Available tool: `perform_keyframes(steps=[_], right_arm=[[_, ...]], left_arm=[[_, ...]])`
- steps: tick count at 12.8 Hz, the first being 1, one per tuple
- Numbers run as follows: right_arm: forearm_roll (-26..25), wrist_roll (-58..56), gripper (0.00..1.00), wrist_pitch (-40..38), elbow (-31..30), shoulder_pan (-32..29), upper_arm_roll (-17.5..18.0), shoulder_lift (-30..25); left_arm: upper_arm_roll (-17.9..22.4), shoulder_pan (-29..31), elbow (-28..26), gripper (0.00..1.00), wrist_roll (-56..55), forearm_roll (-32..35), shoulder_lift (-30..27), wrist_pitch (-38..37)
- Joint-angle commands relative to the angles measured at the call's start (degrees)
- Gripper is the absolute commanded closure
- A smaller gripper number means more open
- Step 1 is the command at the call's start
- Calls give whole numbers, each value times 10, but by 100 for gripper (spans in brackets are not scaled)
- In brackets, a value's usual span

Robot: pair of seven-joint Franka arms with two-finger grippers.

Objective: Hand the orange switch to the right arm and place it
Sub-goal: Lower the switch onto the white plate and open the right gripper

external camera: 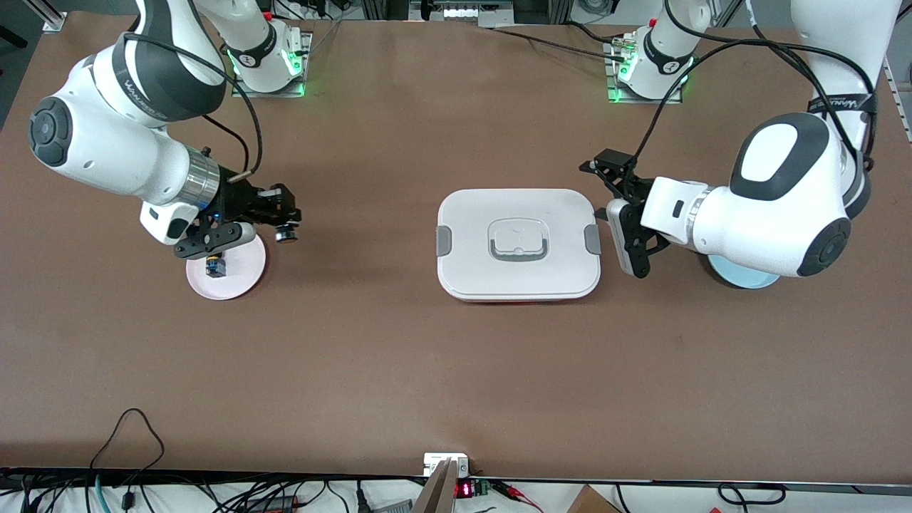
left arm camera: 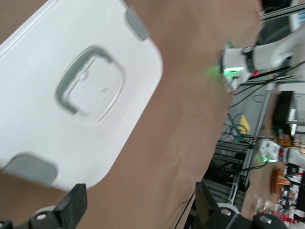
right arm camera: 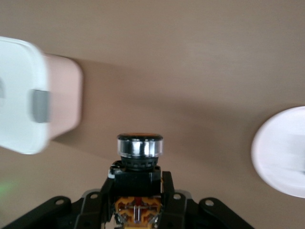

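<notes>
Held off the table, the orange switch (right arm camera: 139,151) sits clamped between the fingers (right arm camera: 166,185) of the right gripper (right arm camera: 138,186). Its black body is pinched at the sides, and the silver ring and a sliver of orange cap stick out past the tips. In the front view the right gripper (external camera: 280,216) and the switch (external camera: 287,232) hang at mid-height of the frame, toward the right arm's end of the table. They are over the brown table (external camera: 399,370) at the rim of a pink plate (external camera: 242,274). A small dark object (external camera: 215,266) lies on that plate under the gripper's linkage; I cannot tell what it is.

The left gripper (external camera: 617,209) hangs with its jaws spread wide and nothing between them. It is just beside the grey latch (external camera: 592,238) at the end of a white lunch box (external camera: 518,244) that lies flat in the centre of the frame. The left wrist view shows its two black fingertips (left arm camera: 75,204) at the lower edge, well apart, with the box lid (left arm camera: 71,90) and its grey recessed handle filling the upper part. A light blue plate (external camera: 737,276) peeks out from under the left arm in the front view.
</notes>
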Motion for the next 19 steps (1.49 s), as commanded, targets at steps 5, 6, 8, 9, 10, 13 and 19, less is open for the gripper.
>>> perform_keyframes(steps=[5,6,8,9,10,13,19], right_arm=[[-142,1,89,78,-93,-17,-8,-4],[-142,1,89,113,-119,-19,-8,-2],[-146,1,89,174,-161,-28,-8,8],[-148,1,89,204,-179,-36,-8,17],[-148,-3,89,232,-194,-41,-8,29],[-148,-31,88,333,-242,-63,-8,65],[-148,-61,87,388,-248,-91,-8,119]], left_arm=[[-7,-2,4,0,-168,334,-69,-35],[-8,-2,3,0,-219,360,-84,-34],[-7,-3,10,0,-326,361,-89,-34],[-8,-4,42,0,-358,358,-89,-38],[2,-8,52,0,-366,350,-94,-36],[150,-63,-22,0,-404,248,-175,57],[208,-95,-207,0,-384,230,-318,176]])
